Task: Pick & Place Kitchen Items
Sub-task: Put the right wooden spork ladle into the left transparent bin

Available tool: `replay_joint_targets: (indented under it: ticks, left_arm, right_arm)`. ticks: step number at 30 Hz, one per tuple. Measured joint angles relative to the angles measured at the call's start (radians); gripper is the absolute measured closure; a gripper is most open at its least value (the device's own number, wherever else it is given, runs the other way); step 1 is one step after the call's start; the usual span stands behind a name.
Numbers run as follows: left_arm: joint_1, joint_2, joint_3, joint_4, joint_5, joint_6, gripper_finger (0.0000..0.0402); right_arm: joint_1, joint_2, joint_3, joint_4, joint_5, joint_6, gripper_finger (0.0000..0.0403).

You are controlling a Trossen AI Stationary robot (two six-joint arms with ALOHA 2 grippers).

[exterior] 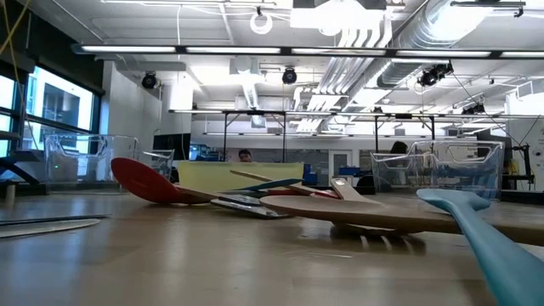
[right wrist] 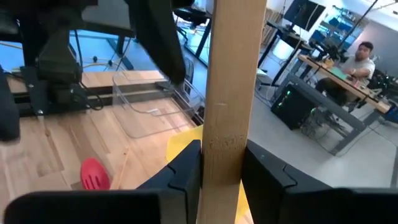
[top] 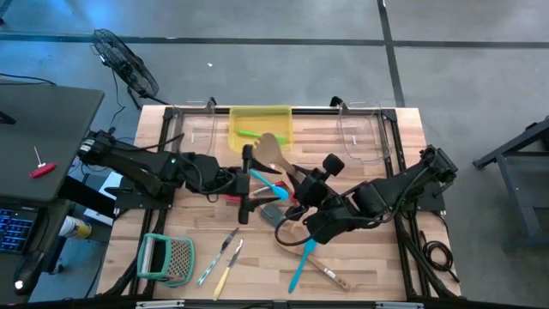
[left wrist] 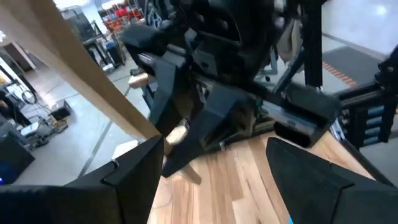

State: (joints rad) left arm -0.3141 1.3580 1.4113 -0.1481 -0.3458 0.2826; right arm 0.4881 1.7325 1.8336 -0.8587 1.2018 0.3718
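Note:
Between the two grippers at the table's middle, a pale wooden spatula (top: 270, 149) has its broad head toward the yellow bin (top: 260, 124). My right gripper (top: 298, 178) is shut on its handle. My left gripper (top: 247, 184) stands open just left of it, above a blue spatula (top: 264, 184) and a red utensil (top: 232, 198) that lie flat on the table. In the left wrist view the wooden handle (left wrist: 93, 81) runs past one finger (left wrist: 134, 168); whether it touches, I cannot tell. More utensils lie toward the near edge. My right gripper holds the wooden spatula by its handle (right wrist: 224, 155), pinched between the two fingers (right wrist: 186, 168), which lie across it. It comes in from the table's right side. The handle stands straight out past the fingers, and its head (top: 268, 144) points toward the far edge.
A green item lies in the yellow bin. Clear bins (top: 193, 130) (top: 360, 133) flank it at the far edge. Near the front lie a wooden spoon (top: 292, 228), a blue spatula (top: 300, 268), two small knives (top: 225, 254) and a green-framed grater (top: 167, 257).

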Motion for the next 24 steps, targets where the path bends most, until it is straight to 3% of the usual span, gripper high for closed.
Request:
replay_joint_targets:
  ticks: [8, 15, 21, 24]
  left_arm:
    - [0.000, 0.002, 0.001, 0.033, -0.057, 0.001, 0.0121]
    - [-0.009, 0.002, 0.001, -0.038, -0.091, -0.073, 0.0121]
    - [-0.040, -0.001, 0.001, -0.073, -0.252, -0.082, 0.0121]
    - [-0.039, -0.001, 0.001, -0.023, -0.255, -0.046, 0.0121]
  right_arm:
    - [-0.001, 0.000, 0.000, 0.056, -0.018, -0.059, 0.0323]
    - [0.000, 0.000, 0.000, 0.063, -0.007, -0.075, 0.0316]
    - [0.000, 0.000, 0.000, 0.063, -0.023, -0.086, 0.0323]
    - [-0.007, 0.001, 0.000, 0.062, -0.027, -0.084, 0.0310]
